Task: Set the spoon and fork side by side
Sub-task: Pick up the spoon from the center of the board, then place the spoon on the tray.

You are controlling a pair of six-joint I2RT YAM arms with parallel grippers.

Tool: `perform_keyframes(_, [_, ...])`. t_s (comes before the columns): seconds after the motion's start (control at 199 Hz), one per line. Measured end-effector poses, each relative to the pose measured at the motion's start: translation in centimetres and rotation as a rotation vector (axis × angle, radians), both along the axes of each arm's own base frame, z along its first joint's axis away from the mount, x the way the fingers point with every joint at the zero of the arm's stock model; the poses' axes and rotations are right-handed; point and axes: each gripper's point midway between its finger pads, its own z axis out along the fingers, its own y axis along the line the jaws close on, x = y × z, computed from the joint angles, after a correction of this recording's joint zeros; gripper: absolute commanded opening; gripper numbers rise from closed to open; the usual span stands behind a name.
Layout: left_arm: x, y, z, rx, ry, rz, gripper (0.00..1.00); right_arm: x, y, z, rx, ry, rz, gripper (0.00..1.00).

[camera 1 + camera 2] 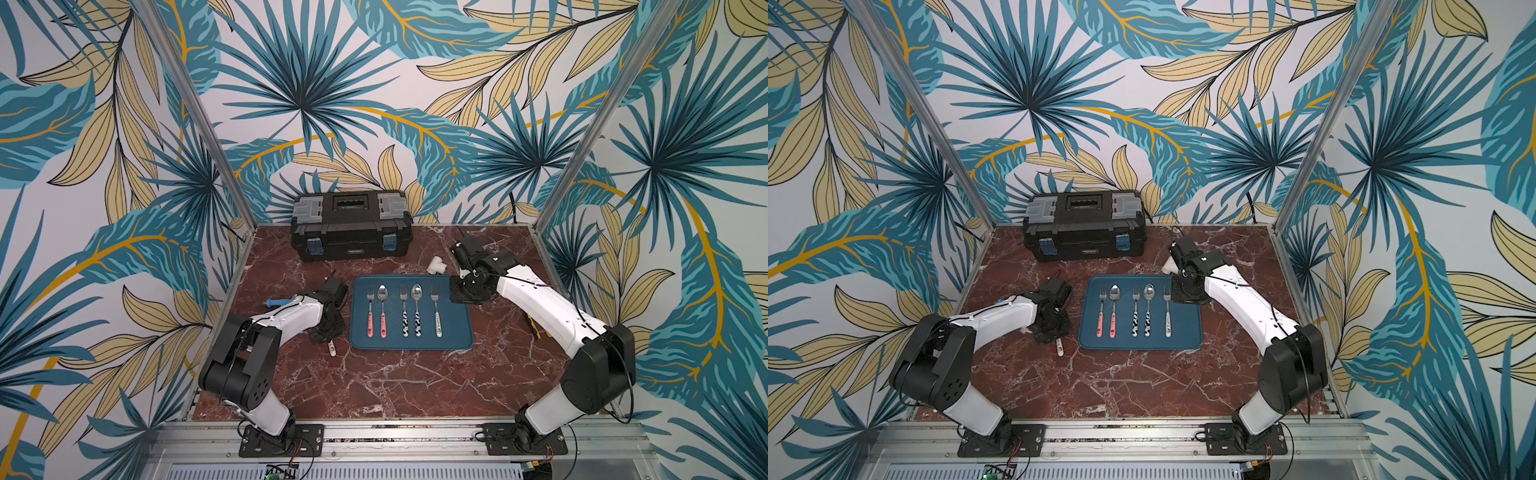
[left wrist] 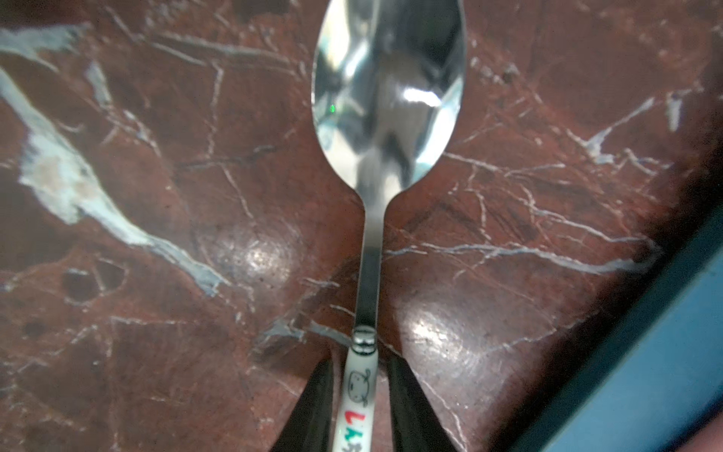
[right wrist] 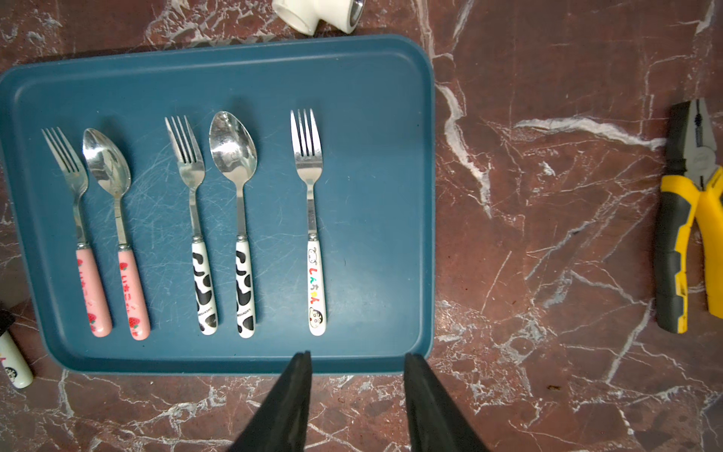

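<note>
1. Spoon (image 2: 385, 98) lies on the table (image 2: 156, 235) beside the tray (image 2: 665, 371); left jaws grasp its handle, seen best in the left wrist view.
2. Right jaws stand released above the tray edge; the fork (image 3: 311, 219) lies inside.
3. Pliers (image 3: 688, 219) appear clearly only there.

A staged robot test cell, not a lived-in room. Aluminium frame posts (image 1: 199, 112) carry printed leaf-pattern panels (image 1: 332, 83) around a marble-look table (image 1: 374, 374). Two arms are bolted to a metal rail (image 1: 399, 436) at its front edge.
</note>
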Motion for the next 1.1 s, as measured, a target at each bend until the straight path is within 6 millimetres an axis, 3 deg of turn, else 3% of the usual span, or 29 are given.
perform_keyframes(0.226, [0.1, 0.3, 0.3, 0.018, -0.016, -0.004, 0.15, 0.0, -0.6, 0.0, -0.007, 0.006, -0.009, 0.46])
perform_keyframes(0.296, [0.1, 0.6, 0.8, 0.028, -0.028, -0.004, 0.03, 0.0, -0.8, 0.0, -0.008, 0.008, -0.014, 0.45])
perform_keyframes(0.492, [0.4, 0.9, 4.6, 0.032, -0.143, -0.01, 0.0, 0.1, -1.5, 0.0, -0.01, 0.011, -0.034, 0.45])
perform_keyframes(0.657, [0.8, -1.2, 8.0, -0.057, -0.272, -0.068, 0.0, 0.2, -2.4, 0.5, -0.008, -0.005, -0.058, 0.45])
perform_keyframes(0.728, [0.8, -3.5, 9.5, -0.085, -0.301, -0.134, 0.0, 0.2, -3.3, 0.7, -0.005, -0.012, -0.08, 0.45])
perform_keyframes(0.788, [1.4, -6.8, 10.9, -0.108, -0.307, -0.211, 0.0, 0.2, -4.3, 0.8, -0.004, -0.015, -0.107, 0.44])
perform_keyframes(0.938, [5.3, -18.5, 15.1, -0.206, -0.368, -0.385, 0.0, 0.4, -7.5, 0.6, -0.005, -0.017, -0.199, 0.44])
perform_keyframes(1.024, [6.6, -24.7, 15.6, -0.253, -0.377, -0.454, 0.0, 0.2, -9.5, 0.2, -0.006, -0.007, -0.255, 0.44])
perform_keyframes(1.104, [7.1, -29.9, 14.4, -0.29, -0.352, -0.506, 0.0, 0.0, -10.9, -0.2, -0.008, -0.002, -0.298, 0.44])
